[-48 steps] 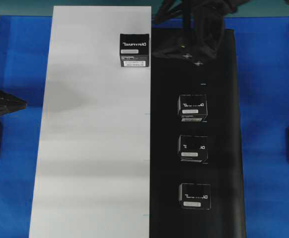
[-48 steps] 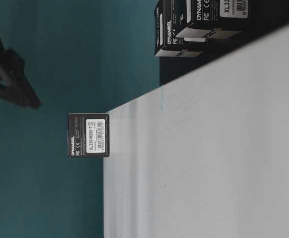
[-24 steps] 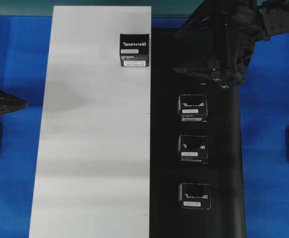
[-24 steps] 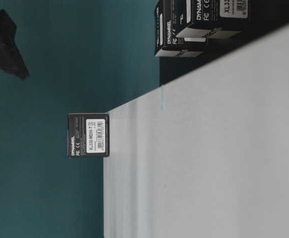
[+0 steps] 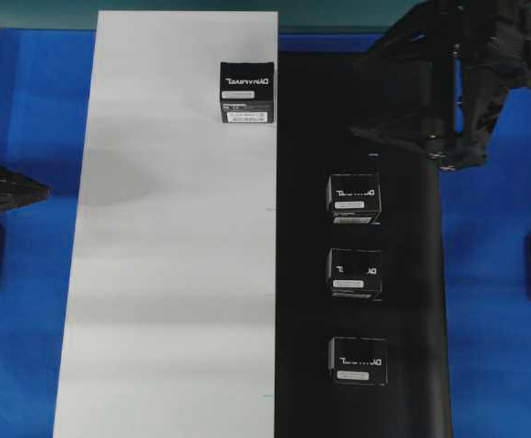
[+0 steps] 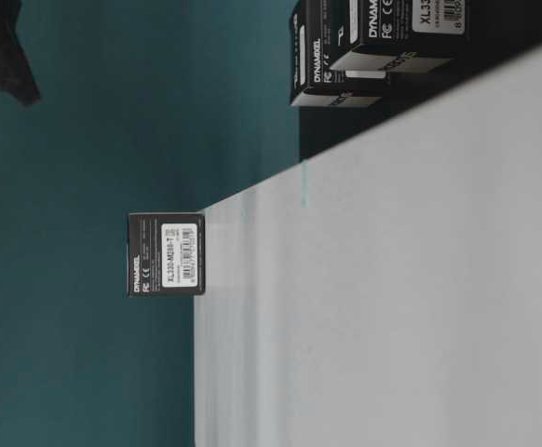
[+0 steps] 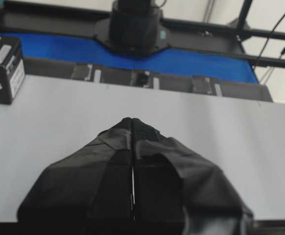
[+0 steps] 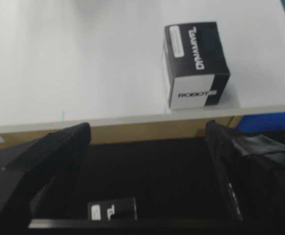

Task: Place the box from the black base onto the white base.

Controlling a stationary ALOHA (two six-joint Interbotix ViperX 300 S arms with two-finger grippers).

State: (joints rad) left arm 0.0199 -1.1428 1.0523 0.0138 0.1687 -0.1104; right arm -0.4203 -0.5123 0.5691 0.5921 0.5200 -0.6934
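Toward the upper right of the overhead frame hangs the right gripper [image 5: 410, 139], jaws spread wide and carrying nothing, above the black base [image 5: 411, 274] and just up-frame of the nearest box [image 5: 354, 198]. Seen from its wrist view, fingers [image 8: 44, 152] apart with bare black sheet between them and only a sliver of a box top at the bottom edge. Best done, by judgement: centre over that first box, square the fingers to two opposite faces, descend straight, close low on the sides, lift clear before crossing. Further down the frame, two more boxes [image 5: 354, 274] [image 5: 358, 360] in a column, well apart, so little crowding. On the white base [image 5: 156, 274] at upper centre, one box [image 5: 245, 92] already standing near the seam; set down clear of it. At the far left, the left gripper [image 7: 132, 122], pressed closed and empty, idle.
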